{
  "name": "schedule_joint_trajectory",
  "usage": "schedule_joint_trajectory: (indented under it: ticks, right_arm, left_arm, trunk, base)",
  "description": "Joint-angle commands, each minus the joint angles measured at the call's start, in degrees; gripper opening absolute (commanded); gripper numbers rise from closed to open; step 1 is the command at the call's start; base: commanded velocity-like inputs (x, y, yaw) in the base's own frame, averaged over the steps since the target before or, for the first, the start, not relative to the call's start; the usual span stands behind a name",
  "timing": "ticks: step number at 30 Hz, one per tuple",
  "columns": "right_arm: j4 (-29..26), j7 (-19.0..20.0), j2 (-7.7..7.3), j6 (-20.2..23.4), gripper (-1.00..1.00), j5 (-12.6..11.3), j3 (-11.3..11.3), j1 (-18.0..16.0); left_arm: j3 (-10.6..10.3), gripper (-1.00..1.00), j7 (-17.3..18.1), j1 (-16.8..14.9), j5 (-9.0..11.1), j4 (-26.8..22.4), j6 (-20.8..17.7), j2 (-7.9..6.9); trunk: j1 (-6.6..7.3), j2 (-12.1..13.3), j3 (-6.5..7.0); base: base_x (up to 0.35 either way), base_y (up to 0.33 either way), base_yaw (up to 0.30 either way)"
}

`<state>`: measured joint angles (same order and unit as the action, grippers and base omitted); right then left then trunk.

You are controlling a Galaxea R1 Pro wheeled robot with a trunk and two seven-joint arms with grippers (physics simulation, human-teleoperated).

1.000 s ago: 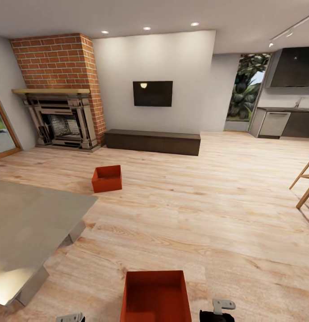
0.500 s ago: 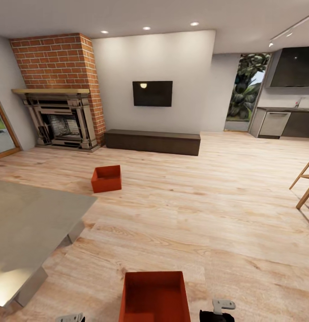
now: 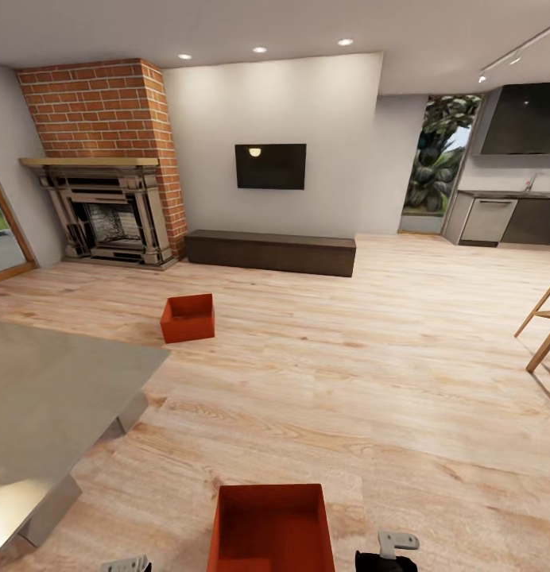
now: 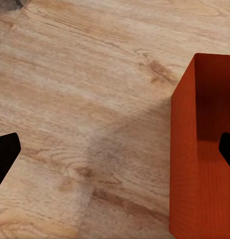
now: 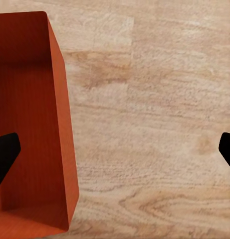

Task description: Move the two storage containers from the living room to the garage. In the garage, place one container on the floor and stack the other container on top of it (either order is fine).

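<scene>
So the near storage container [image 3: 273,528] sits at the bottom centre of the head view, flat on the light wood floor [image 3: 370,373], open side up and empty. The left gripper [image 4: 115,149] and right gripper [image 5: 115,149] are spread wide, nothing in either: in each wrist view the two dark fingertips sit at opposite edges of the frame. The bin is between the two arms. One fingertip of each gripper looks to be over the bin's inside and the other out over bare planks, so each pair seems to straddle a side wall. The right arm looks closer than the left. Its long axis runs away from the robot, I'd say.

The second storage container [image 3: 187,318] is left of centre, well apart, near the brick fireplace [image 3: 108,206].
</scene>
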<state>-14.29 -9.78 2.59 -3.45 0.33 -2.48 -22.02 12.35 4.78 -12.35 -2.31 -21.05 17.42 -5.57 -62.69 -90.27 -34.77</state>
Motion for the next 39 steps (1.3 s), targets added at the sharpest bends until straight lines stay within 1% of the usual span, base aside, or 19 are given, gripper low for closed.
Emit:
schedule_joint_trajectory:
  ticks: [1, 6, 14, 19, 24, 35, 39]
  right_arm:
    - [0.05, -0.06, 0.03, -0.24, 1.0, 0.03, -0.25, -0.04]
    - [0.05, -0.06, 0.04, -0.24, 1.0, 0.03, -0.21, -0.04]
    - [0.18, -0.06, 0.68, -0.23, 1.0, 0.03, -0.16, -0.04]
    - [0.83, -0.06, 1.59, -0.24, 1.0, 0.03, -0.14, -0.04]
    - [2.1, -0.06, 2.0, -0.24, 1.0, 0.05, -0.09, -0.04]
    - [2.57, -0.06, 2.13, -0.24, 1.0, 0.09, -0.07, -0.04]
    - [2.6, -0.06, 2.09, -0.86, 1.0, 0.09, -0.07, -0.04]
  left_arm:
    - [0.49, 1.0, 0.49, -0.05, -0.24, 0.05, 0.16, 0.04]
    - [0.44, 1.0, 0.49, -0.05, -0.2, 0.05, 0.16, 0.18]
    - [0.25, 1.0, 0.49, -0.06, -0.38, 0.05, 0.09, 3.68]
    - [0.23, 1.0, 0.49, -0.05, -0.42, 0.11, 0.08, 4.04]
    - [0.22, 1.0, 0.49, -0.05, -0.46, 0.18, 0.02, 4.13]
    - [0.22, 1.0, 0.49, -0.05, -0.49, 0.96, 0.04, 4.16]
    - [0.22, 1.0, 0.49, -0.05, -0.5, 1.07, 0.07, 4.17]
  trunk:
    - [0.01, -0.03, -0.05]
    - [0.01, -0.03, -0.05]
    - [0.01, -0.03, -0.05]
    - [0.01, -0.03, -0.05]
    - [0.01, -0.03, -0.05]
    - [0.01, -0.03, -0.05]
    - [0.01, -0.03, -0.05]
  base:
    - [0.001, -0.002, 0.0]
    - [0.0, -0.001, 0.0]
    - [0.0, 0.0, 0.0]
    - [0.0, 0.0, 0.0]
    - [0.0, 0.0, 0.0]
    - [0.0, 0.0, 0.0]
    - [0.0, 0.0, 0.0]
